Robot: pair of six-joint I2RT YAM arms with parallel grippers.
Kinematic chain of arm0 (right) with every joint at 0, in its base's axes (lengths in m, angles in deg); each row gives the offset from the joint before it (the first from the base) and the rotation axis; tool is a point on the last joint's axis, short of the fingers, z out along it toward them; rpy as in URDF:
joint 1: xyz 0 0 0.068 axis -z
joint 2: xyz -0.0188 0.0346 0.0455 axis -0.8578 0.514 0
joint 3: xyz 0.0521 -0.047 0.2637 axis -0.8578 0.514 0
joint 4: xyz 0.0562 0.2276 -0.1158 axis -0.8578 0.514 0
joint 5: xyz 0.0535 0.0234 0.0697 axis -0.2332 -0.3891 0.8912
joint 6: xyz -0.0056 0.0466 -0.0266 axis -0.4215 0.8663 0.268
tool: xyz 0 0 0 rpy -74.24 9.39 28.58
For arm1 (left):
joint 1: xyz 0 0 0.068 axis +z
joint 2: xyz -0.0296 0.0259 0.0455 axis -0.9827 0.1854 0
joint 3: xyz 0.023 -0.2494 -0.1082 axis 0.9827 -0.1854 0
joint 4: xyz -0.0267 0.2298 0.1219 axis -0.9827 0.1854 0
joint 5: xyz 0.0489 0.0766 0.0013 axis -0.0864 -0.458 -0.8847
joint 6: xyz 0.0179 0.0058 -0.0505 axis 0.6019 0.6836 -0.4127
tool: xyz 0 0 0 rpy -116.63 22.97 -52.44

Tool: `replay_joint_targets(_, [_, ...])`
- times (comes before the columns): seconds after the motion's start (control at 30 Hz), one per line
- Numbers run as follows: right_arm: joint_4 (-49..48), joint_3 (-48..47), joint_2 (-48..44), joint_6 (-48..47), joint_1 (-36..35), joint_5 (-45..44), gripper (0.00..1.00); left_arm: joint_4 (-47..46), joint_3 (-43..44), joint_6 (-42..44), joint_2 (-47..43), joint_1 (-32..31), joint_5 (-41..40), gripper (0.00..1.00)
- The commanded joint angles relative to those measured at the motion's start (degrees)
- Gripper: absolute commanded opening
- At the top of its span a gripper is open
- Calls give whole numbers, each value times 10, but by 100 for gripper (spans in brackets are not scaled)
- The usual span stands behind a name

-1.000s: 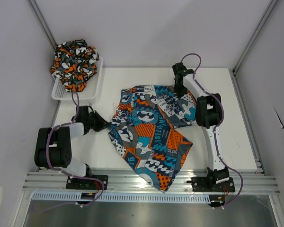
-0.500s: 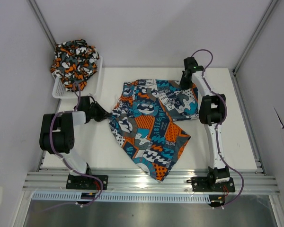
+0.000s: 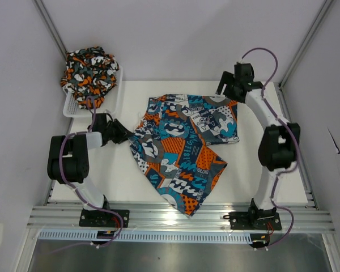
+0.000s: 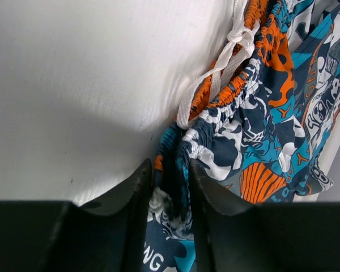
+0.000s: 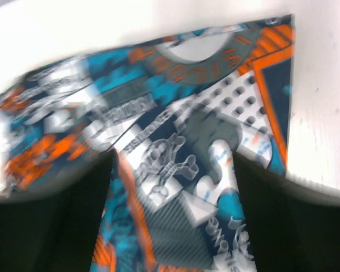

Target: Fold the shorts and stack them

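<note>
Comparing with a second ago: the right gripper has let go of the patchwork shorts and risen toward the far right corner. It now hangs above the far leg with its fingers spread wide and nothing between them, as the right wrist view confirms. The shorts have shifted toward the far side of the table. Their near tip, which earlier overhung the metal rail, still hangs over it, but less far. The cloth lies flatter and more open than before.

The left gripper remains at the waistband on the left side. In the left wrist view its fingers are opening around a bunched fold of the elastic, just below the white drawstring.

The camouflage shorts sit unchanged — heaped in the white basket at the far left corner, well apart from the other pair.

Surface: white tabletop, matte. Enclosure: pale grey walls on three sides, with metal posts running up the two far corners.
</note>
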Motion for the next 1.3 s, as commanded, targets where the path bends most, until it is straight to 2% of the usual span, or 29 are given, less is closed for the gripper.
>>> replay_joint_targets(0.0, [-145, 142, -208, -17, -56, -66, 90, -53, -10, 13, -30, 12, 10, 37])
replay_joint_targets(0.03, [-172, 183, -235, -16, -68, -94, 98, -57, -19, 17, -34, 12, 11, 37])
replay_joint_targets(0.07, [-203, 223, -258, -16, -78, -112, 100, -59, -21, 22, -37, 12, 14, 37])
replay_joint_targets(0.1, [-279, 303, -277, -15, -85, -131, 100, -66, -23, 23, -40, 12, 15, 37])
replay_joint_targets(0.2, [-373, 374, -294, 29, -69, -116, 100, -80, -37, 30, -59, 12, 24, 38])
replay_joint_targets(0.23, [-372, 362, -266, 46, -61, -92, 99, -83, -44, 32, -68, 13, 23, 38])
replay_joint_targets(0.27, [-365, 340, -242, 45, -53, 11, 92, -85, -48, 34, -71, 12, 21, 39])
replay_joint_targets(0.3, [-319, 307, -216, 55, -43, 59, 99, -87, -49, 36, -73, 12, 22, 39])
replay_joint_targets(0.33, [-276, 268, -183, 58, -40, 96, 99, -87, -48, 36, -74, 12, 22, 40])
replay_joint_targets(0.37, [-233, 164, -116, 58, -40, 143, 100, -87, -48, 36, -74, 12, 23, 40])
replay_joint_targets(0.4, [-188, 120, -85, 40, -42, 158, 99, -88, -46, 37, -74, 12, 23, 40])
replay_joint_targets(0.43, [-192, 93, -63, 36, -49, 172, 99, -88, -47, 36, -74, 12, 24, 39])
replay_joint_targets(0.47, [-215, 88, -43, 35, -52, 192, 99, -88, -46, 38, -74, 12, 24, 39])
replay_joint_targets(0.53, [-375, 139, -48, 57, -59, 177, 99, -87, -47, 40, -74, 12, 21, 40])
replay_joint_targets(0.57, [-447, 209, -56, 60, -62, 183, 99, -86, -47, 40, -75, 12, 20, 40])
replay_joint_targets(0.6, [-561, 236, -58, 79, -63, 168, 99, -85, -45, 41, -75, 12, 19, 40])
replay_joint_targets(0.63, [-605, 258, -56, 91, -66, 150, 99, -83, -44, 42, -76, 12, 18, 40])
replay_joint_targets(0.67, [-688, 283, -39, 102, -65, 148, 100, -82, -44, 43, -78, 13, 15, 40])
replay_joint_targets(0.73, [-758, 282, -5, 136, -52, 201, 100, -82, -43, 44, -79, 12, 14, 40])
replay_joint_targets(0.77, [-811, 254, 47, 162, -46, 223, 99, -80, -44, 44, -80, 12, 15, 40])
replay_joint_targets(0.8, [-832, 236, 75, 196, -40, 240, 99, -79, -43, 45, -80, 12, 13, 40])
replay_joint_targets(0.83, [-852, 218, 104, 271, -35, 254, 99, -79, -43, 47, -79, 12, 11, 40])
replay_joint_targets(0.87, [-890, 187, 151, 293, -29, 277, 99, -77, -43, 47, -79, 12, 9, 40])
replay_joint_targets(0.93, [-893, 163, 178, 294, -29, 292, 99, -72, -41, 50, -79, 12, 3, 40])
replay_joint_targets(1.0, [-855, 136, 200, 291, -35, 297, 100, -70, -38, 52, -79, 12, -1, 39])
replay_joint_targets(1.1, [-867, 120, 223, 321, -40, 331, 99, -68, -37, 53, -77, 12, -2, 39])
replay_joint_targets(1.27, [-950, 179, 219, 334, -70, 374, 99, -65, -38, 54, -76, 12, -5, 39])
